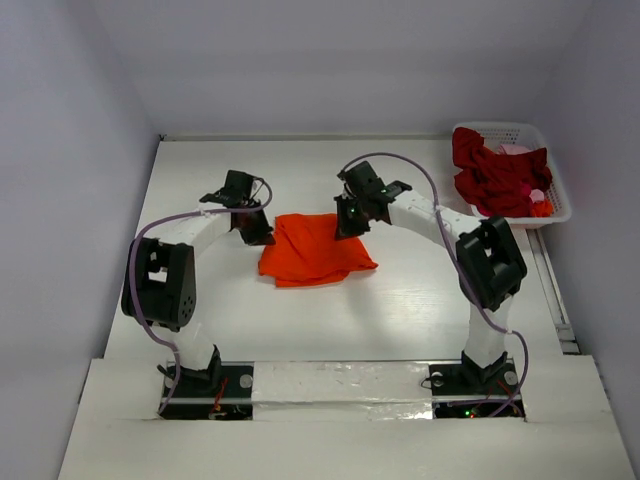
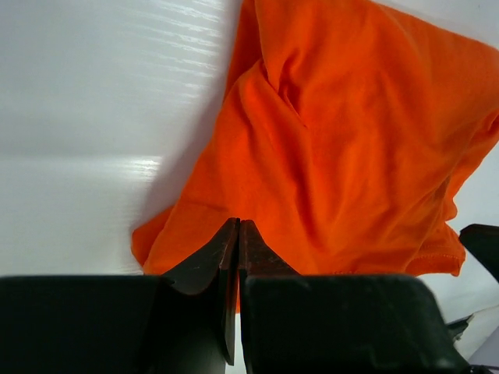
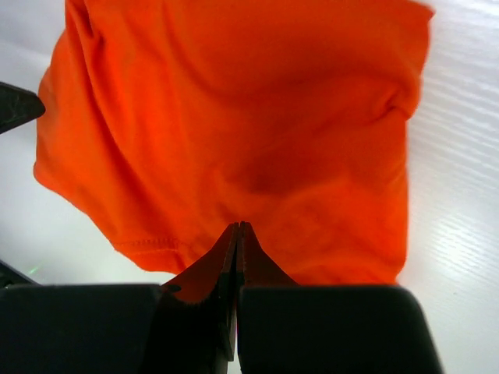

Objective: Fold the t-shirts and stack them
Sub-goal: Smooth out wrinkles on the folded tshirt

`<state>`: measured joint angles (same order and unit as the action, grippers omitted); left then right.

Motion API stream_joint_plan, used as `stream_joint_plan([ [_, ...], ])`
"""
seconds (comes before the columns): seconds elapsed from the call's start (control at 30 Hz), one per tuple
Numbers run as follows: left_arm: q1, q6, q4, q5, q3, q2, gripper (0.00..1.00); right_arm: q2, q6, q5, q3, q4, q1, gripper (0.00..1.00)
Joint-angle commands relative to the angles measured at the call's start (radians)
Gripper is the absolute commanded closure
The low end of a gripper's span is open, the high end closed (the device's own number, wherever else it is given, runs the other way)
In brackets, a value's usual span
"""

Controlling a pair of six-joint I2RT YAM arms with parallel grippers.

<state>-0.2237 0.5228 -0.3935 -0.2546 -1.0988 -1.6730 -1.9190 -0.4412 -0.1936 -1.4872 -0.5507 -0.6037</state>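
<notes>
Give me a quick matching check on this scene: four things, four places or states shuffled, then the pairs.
1 orange t-shirt
2 dark red shirts
3 white basket
4 left gripper

A far right corner of the table
B shut and empty over the orange t-shirt
C heaped in the basket
D lying mid-table

Pairs: 1-D, 2-C, 3-A, 4-B.

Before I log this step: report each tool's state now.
Left tool: closed, holding nothing, over the orange t-shirt.
Right tool: closed, holding nothing, over the same shirt.
</notes>
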Motion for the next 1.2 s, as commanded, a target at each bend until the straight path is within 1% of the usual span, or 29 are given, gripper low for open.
stream_joint_plan([
  [0.0, -0.008, -0.021, 0.005, -0.012, 0.013, 0.042, 1.0, 0.049, -0.011, -0.001, 0.025, 0.037, -0.022, 1.0],
  [0.3, -0.058, -0.035, -0.002, -0.014, 0.03, 0.006, 0.99, 0.038, -0.034, -0.004, 0.074, 0.063, -0.042, 1.0],
  [0.47, -0.078, -0.037, 0.001, -0.023, 0.037, -0.033, 0.99, 0.025, -0.071, -0.001, 0.131, 0.104, -0.051, 1.0],
  [0.7, -0.078, -0.053, -0.002, -0.035, 0.062, -0.079, 0.99, 0.012, -0.102, -0.015, 0.209, 0.152, -0.051, 1.0],
  [0.93, -0.088, -0.069, 0.002, -0.049, 0.092, -0.128, 0.99, 0.017, -0.11, -0.017, 0.222, 0.159, -0.051, 1.0],
  [1.17, -0.097, -0.05, 0.03, -0.057, 0.123, -0.125, 0.99, 0.009, -0.114, -0.017, 0.208, 0.163, -0.061, 1.0],
])
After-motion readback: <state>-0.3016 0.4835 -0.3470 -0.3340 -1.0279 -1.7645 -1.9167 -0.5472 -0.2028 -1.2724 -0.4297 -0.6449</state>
